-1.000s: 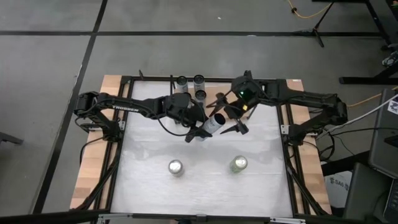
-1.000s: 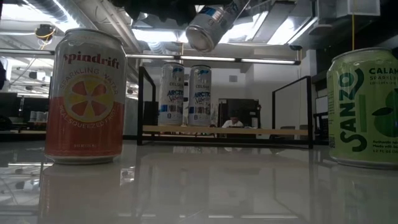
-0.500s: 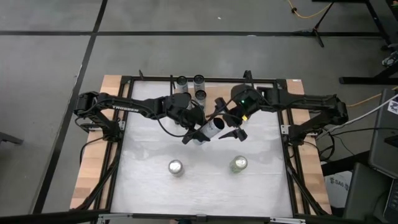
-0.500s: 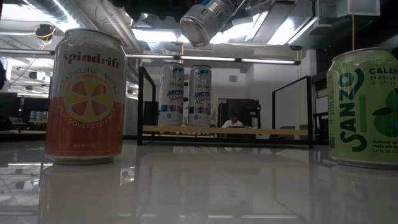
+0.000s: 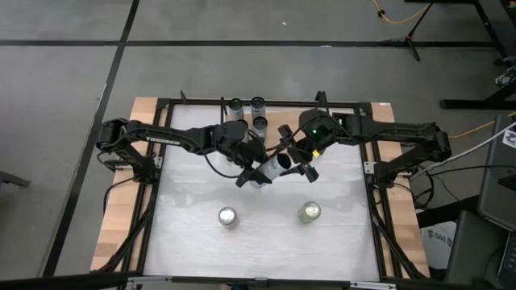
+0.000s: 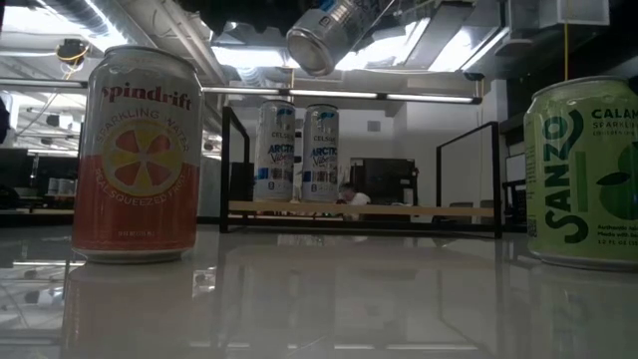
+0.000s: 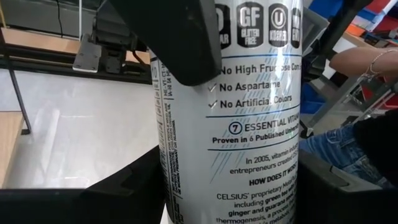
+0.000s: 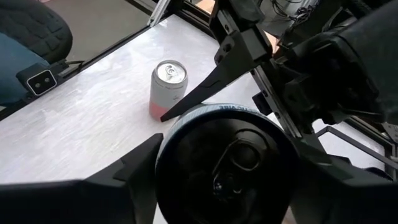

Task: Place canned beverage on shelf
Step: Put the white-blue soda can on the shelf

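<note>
A white Celsius can (image 5: 274, 165) hangs tilted above the table's middle. Its bottom end (image 6: 311, 50) points down toward the near left. My left gripper (image 5: 256, 167) is shut on its lower part. My right gripper (image 5: 297, 153) is open, with one finger on either side of the can's top end (image 8: 227, 165); I cannot tell whether they touch it. The shelf (image 6: 399, 210), a low wood board with black wire uprights, stands at the far middle. Celsius cans (image 6: 302, 152) stand upright on it, and four show in the high view (image 5: 257, 103). My left gripper pinches the can's lower part by its sides (image 7: 180, 186) between its two fingers. It comes from the table's left, and the can reaches on past the fingers toward the right arm. The can is lifted clear of the table and tilted, top end higher.
A Spindrift can (image 5: 228, 216) and a green Sanzo can (image 5: 309, 213) stand upright on the near half of the white tabletop (image 5: 185, 193). A person's arm (image 7: 364, 62) shows beyond the table.
My right gripper has begun to close, and its fingers stand around the can's top end. The held can has shifted slightly toward the table's left and stays tilted and clear of the table.
</note>
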You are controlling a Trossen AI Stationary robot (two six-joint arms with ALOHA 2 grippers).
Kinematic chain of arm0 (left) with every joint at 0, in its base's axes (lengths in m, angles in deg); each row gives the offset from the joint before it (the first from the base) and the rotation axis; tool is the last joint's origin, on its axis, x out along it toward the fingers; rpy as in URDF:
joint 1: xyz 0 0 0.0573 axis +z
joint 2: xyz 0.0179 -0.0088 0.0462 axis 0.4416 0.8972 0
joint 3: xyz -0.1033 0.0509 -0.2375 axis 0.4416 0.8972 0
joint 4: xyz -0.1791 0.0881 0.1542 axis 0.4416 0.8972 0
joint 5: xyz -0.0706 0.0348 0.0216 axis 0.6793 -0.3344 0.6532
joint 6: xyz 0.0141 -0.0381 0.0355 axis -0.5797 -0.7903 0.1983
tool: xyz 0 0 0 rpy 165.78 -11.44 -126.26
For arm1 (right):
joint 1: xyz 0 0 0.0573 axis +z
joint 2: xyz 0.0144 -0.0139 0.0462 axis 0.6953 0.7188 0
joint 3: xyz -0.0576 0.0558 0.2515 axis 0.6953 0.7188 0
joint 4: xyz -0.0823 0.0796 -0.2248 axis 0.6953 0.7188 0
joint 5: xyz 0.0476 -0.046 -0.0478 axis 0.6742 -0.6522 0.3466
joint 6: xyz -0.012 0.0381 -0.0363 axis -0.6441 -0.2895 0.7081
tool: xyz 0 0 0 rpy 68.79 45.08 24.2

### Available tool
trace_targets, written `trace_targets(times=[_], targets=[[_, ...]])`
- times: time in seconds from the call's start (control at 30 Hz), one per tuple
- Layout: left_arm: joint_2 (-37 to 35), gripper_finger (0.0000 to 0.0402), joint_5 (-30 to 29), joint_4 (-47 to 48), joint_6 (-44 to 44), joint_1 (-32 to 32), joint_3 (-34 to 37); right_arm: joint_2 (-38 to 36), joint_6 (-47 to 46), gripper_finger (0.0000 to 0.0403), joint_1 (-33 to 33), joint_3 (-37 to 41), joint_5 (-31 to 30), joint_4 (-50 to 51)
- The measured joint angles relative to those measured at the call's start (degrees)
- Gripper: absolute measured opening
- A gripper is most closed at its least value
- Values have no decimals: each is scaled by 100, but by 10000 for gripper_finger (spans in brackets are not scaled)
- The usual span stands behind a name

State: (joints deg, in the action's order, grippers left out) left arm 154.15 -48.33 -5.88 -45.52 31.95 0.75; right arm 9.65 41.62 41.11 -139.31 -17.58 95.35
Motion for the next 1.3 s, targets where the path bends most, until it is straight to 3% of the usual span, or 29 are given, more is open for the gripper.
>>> trace_targets(times=[0.13,0.4,0.87,1.07,1.3], targets=[[4,251,-65,26,12,-4,4,49,4,242,-2,-9,-14,7],[-12,287,-256,-119,8,5,-10,85,-24,253,-4,9,-30,88],[-13,291,-197,124,-8,56,-13,82,-37,248,-4,-2,-19,677],[-42,292,-195,853,-10,246,-6,69,-196,250,-9,-237,-381,1450],[-44,292,-195,1719,11,315,-2,69,-304,250,-49,-400,-1334,1975]])
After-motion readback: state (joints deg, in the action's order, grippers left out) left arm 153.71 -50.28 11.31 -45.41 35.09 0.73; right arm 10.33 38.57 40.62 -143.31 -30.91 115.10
